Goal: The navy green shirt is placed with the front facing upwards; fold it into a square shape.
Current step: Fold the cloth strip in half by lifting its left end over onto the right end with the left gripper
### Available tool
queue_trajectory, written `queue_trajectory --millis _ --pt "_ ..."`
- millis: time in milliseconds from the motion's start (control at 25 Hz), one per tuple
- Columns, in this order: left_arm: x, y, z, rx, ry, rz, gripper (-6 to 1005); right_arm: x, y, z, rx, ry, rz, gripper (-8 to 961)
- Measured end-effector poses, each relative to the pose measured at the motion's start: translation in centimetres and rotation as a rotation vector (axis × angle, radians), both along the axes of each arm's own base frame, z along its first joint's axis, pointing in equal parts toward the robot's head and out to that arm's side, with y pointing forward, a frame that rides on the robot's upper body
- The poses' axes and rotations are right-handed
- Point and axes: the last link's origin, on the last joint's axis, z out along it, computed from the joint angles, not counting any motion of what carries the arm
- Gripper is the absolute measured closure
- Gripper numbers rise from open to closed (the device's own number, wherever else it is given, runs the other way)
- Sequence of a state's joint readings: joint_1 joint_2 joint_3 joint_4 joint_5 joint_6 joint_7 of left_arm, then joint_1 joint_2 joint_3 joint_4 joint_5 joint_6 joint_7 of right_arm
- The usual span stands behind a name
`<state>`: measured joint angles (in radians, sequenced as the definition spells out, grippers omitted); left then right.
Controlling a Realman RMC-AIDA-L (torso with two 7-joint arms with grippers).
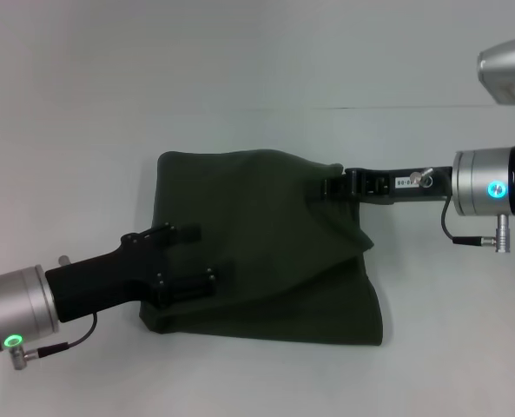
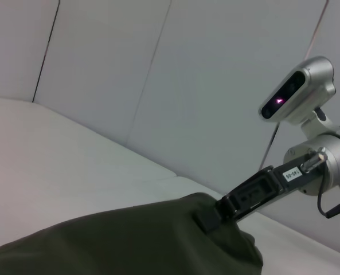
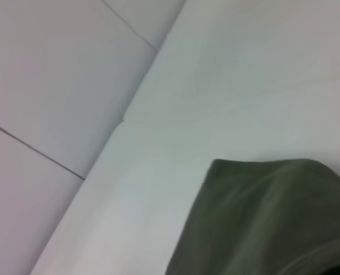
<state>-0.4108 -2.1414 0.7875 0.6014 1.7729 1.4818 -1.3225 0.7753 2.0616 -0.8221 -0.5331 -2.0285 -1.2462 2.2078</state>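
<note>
- Head view: left gripper (image 1: 188, 261) spread over the navy green shirt (image 1: 274, 261); right gripper (image 1: 331, 185) pinches its far edge.
- Left wrist view shows the raised fold beneath the right gripper (image 2: 207, 219).

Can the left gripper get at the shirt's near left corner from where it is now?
Probably yes. The left gripper already sits over the shirt by its left edge, and nothing lies between it and that corner. The right gripper is at the far right.

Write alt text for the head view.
A dark green shirt, folded into a rough rectangle, lies on a white table. The left gripper rests open over its left edge; the right gripper pinches cloth at its far right corner.
</note>
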Motion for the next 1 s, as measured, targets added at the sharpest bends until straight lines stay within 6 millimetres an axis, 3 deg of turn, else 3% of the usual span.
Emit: queue_trajectory --millis 680,1000 --pt "0.1 0.4 0.1 0.01 -0.003 0.007 82 -1.1 1.8 2.2 0.043 -0.029 0.04 871" --pt "0.0 0.4 0.2 0.017 -0.015 0.021 82 -2.6 2.8 2.4 0.051 -0.061 0.1 875"
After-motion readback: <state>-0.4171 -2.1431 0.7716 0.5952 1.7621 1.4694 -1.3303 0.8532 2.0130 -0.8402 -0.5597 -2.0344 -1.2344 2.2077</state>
